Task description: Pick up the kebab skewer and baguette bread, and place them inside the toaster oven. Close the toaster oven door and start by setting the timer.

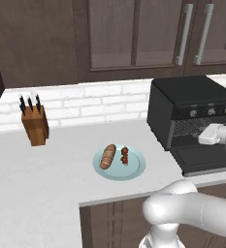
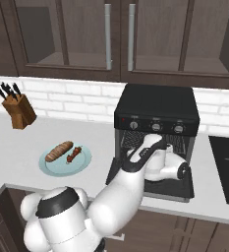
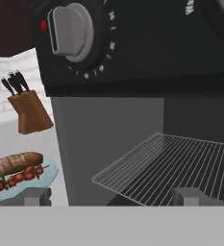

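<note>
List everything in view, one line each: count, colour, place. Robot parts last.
toaster oven: one, matte black, on the counter at the wall, right of the plate
toaster oven door: one, black, dropped open
wire rack: one, silver, inside the oven, bare
knobs: three, silver, in a row above the oven opening
plate: one, pale blue, on the counter
baguette bread: one, golden brown, on the plate
kebab skewer: one, dark red, on the plate beside the bread
knife block: one, brown wood with black handles, by the wall
gripper: one, dark fingertips, open, at the oven mouth
</note>
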